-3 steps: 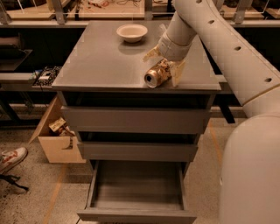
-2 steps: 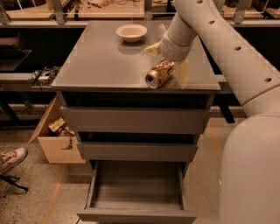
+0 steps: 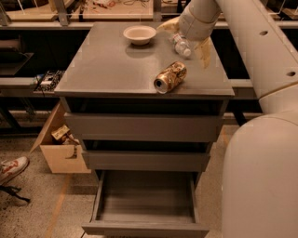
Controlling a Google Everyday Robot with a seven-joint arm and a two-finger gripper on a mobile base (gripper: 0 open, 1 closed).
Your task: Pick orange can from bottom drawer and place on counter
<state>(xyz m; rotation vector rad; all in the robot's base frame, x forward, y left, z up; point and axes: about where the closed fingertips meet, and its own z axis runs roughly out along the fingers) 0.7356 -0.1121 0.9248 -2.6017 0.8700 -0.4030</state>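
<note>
**One can down, tool standing off**

One orange can (image 3: 170,77) lies on its side near the grey tabletop's (image 3: 107,65) front edge. Its long axis runs front-left to back-right, silver end toward the camera. My tool (image 3: 184,44) hangs just behind it and to the right, fingers (image 3: 203,53) spread wide, holding nothing. Below, the bottom drawer (image 3: 145,197) stands pulled out. Smooth slab, workbench (image 3: 116,9) behind. I judge the placing done.

Most likely a robotics lab or workshop.
A white robot arm (image 3: 260,56) reaches over a grey drawer cabinet (image 3: 139,128), its end effector (image 3: 185,38) spread-fingered above the back right of the worktop (image 3: 107,65); behind stands a wooden workbench (image 3: 116,11) strewn with wires (image 3: 100,3), and a cardboard box (image 3: 60,148) sits on the speckled floor (image 3: 46,204).
</note>
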